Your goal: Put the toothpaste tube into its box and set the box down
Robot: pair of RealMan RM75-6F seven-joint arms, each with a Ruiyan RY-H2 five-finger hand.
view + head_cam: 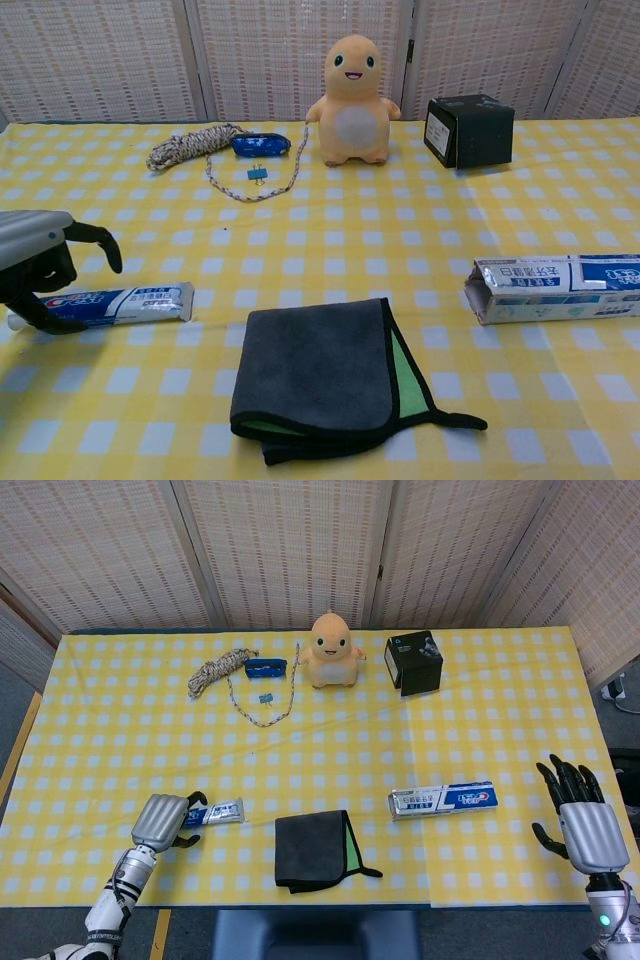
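The toothpaste tube [125,303] lies flat at the front left of the yellow checked table, cap to the left. My left hand [40,272] hovers over its cap end, with curled fingers on the far side and the thumb on the near side, not closed on it. In the head view the left hand [165,820] covers the left part of the tube [222,811]. The toothpaste box [443,800] lies at the front right, its open end [478,293] facing left. My right hand [583,825] stands open near the table's right edge, apart from the box.
A folded grey cloth [316,851] with green lining lies between tube and box. At the back stand an orange plush toy [331,651] and a black box [415,662], with a coiled rope [225,670], a blue case [266,666] and a small clip [265,697].
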